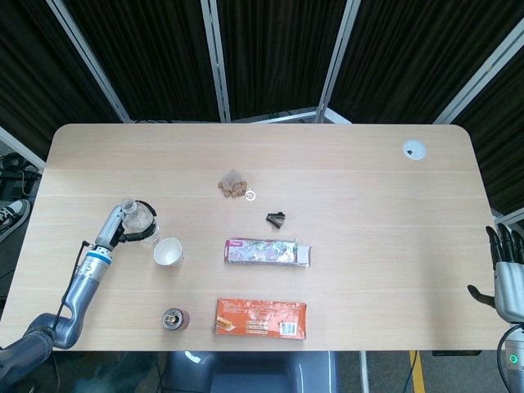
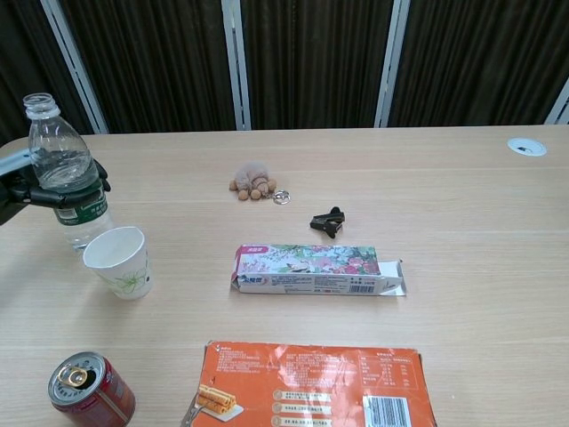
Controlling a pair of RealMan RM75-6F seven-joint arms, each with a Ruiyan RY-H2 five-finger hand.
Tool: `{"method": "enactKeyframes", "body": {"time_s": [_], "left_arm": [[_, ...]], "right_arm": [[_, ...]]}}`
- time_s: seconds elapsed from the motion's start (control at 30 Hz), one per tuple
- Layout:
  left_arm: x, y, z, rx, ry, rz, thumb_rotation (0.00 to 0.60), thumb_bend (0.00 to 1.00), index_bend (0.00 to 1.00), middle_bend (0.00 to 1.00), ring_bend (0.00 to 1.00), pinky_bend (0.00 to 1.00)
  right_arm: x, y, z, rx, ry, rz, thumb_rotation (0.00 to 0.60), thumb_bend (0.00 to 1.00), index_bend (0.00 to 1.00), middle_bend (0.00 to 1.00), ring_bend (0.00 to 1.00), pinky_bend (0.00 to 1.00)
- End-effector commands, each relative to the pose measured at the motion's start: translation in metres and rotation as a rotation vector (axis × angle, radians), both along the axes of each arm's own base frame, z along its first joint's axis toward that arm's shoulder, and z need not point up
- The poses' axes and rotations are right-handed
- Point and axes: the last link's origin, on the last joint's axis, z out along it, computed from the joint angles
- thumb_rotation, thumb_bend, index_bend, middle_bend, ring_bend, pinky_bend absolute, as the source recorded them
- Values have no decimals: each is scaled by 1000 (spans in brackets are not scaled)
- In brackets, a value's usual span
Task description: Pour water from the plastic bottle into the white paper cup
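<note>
Chest view: left hand [image 2: 25, 189] wrapped around the plastic bottle [image 2: 68, 174], upright with no cap and roughly half full, near the table's [image 2: 462, 267] left edge, probably poised for a tilt toward the paper cup [image 2: 118, 261] just beside it, open-mouthed and apparently empty. Opened red can [image 2: 90, 391] near the front edge; right hand [image 1: 508, 274] idle off the right edge, fingers spread, holding nothing.

In the chest view, the left hand [image 2: 20, 189] is being cut off by the frame's edge just beside the plastic bottle [image 2: 69, 182], which is in its fingers. The orange box [image 2: 311, 387] near the red can is running off the bottom edge.
</note>
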Motion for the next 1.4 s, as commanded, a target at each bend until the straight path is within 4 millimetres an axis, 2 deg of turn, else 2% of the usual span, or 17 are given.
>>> {"method": "enactKeyframes", "body": {"time_s": [0.03, 0.17, 0.23, 0.47, 0.6, 0.73, 0.83, 0.97, 1.0, 1.1, 1.4], "left_arm": [[10, 11, 18, 48, 10, -29, 600, 568, 522, 444, 338, 348], [17, 25, 43, 73, 106, -72, 600, 567, 515, 444, 338, 347], [12, 29, 61, 79, 191, -90, 600, 567, 515, 444, 338, 345], [-20, 22, 95, 37, 433, -94, 600, 565, 515, 443, 338, 342], [-38, 14, 102, 9, 550, -102, 600, 566, 514, 442, 338, 342], [-50, 6, 100, -32, 668, -132, 600, 566, 514, 438, 337, 342], [-51, 2, 93, -54, 748, -185, 600, 566, 513, 438, 337, 342], [-43, 1, 80, -53, 851, -271, 600, 566, 513, 437, 337, 342], [-38, 1, 71, -65, 907, -321, 600, 566, 512, 437, 337, 342], [-31, 5, 61, -67, 947, -339, 600, 566, 511, 435, 337, 342], [-17, 13, 45, -61, 1068, -416, 600, 565, 509, 431, 336, 342]], "right_arm": [[0, 0, 0, 1, 0, 2, 600, 0, 0, 0, 0, 0], [1, 0, 0, 4, 0, 6, 600, 0, 0, 0, 0, 0], [2, 1, 0, 0, -2, 10, 600, 0, 0, 0, 0, 0], [4, 6, 4, -17, -17, 14, 600, 0, 0, 0, 0, 0], [7, 6, 6, -24, -25, 20, 600, 0, 0, 0, 0, 0], [8, 7, 6, -23, -31, 22, 600, 0, 0, 0, 0, 0], [7, 7, 6, -21, -34, 20, 600, 0, 0, 0, 0, 0], [5, 8, 8, -18, -43, 9, 600, 0, 0, 0, 0, 0], [4, 8, 9, -23, -46, 7, 600, 0, 0, 0, 0, 0], [1, 8, 12, -29, -46, 2, 600, 0, 0, 0, 0, 0], [-4, 9, 15, -37, -42, -15, 600, 0, 0, 0, 0, 0]]}}
